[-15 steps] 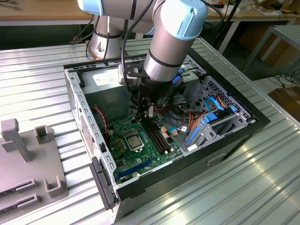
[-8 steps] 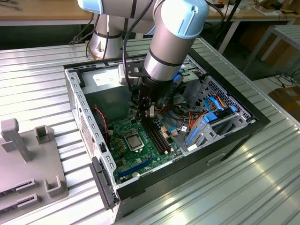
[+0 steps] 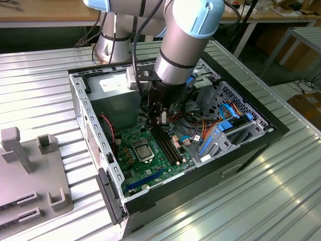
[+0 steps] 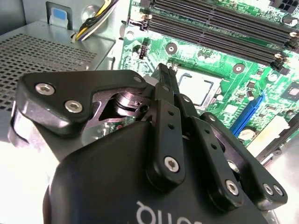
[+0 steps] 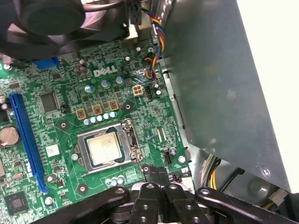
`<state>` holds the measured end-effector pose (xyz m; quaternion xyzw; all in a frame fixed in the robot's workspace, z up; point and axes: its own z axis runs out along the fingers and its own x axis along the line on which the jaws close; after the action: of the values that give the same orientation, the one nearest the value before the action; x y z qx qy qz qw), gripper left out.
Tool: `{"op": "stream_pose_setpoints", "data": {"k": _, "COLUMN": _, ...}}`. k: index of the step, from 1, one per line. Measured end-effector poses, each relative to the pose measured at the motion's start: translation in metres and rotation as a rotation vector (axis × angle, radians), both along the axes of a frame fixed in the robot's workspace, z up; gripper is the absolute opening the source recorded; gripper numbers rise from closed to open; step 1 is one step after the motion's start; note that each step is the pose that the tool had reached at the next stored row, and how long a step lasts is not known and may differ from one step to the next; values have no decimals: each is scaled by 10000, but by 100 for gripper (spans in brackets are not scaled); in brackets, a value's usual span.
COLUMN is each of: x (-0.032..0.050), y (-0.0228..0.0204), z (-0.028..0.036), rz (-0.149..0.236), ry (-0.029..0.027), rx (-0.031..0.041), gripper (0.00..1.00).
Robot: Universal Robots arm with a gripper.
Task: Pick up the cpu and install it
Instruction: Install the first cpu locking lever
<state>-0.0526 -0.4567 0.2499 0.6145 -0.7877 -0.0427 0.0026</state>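
The cpu (image 5: 103, 147) already lies flat in its socket (image 5: 84, 161) on the motherboard (image 5: 60, 135), just ahead of the hand (image 5: 158, 175), whose fingers are pressed together on nothing, so the careful course is a straight, level lift clear of the latch.

I see the small flat square silver-grey metal-topped cpu (image 5: 103, 147) lying level in its socket on the green motherboard (image 5: 60, 116), framed by the metal socket bracket (image 5: 132, 140); in the exterior view it (image 3: 142, 149) sits mid-board.
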Motion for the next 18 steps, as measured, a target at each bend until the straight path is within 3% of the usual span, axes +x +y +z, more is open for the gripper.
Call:
{"op": "stream_pose_setpoints", "data": {"k": 16, "x": -23, "y": -135, "z": -1, "rz": 1006, "ry": -190, "rx": 1, "gripper": 11}}
{"op": "stream_pose_setpoints", "data": {"k": 18, "x": -31, "y": -170, "z": -1, "rz": 1166, "ry": -209, "rx": 1, "gripper": 11}}
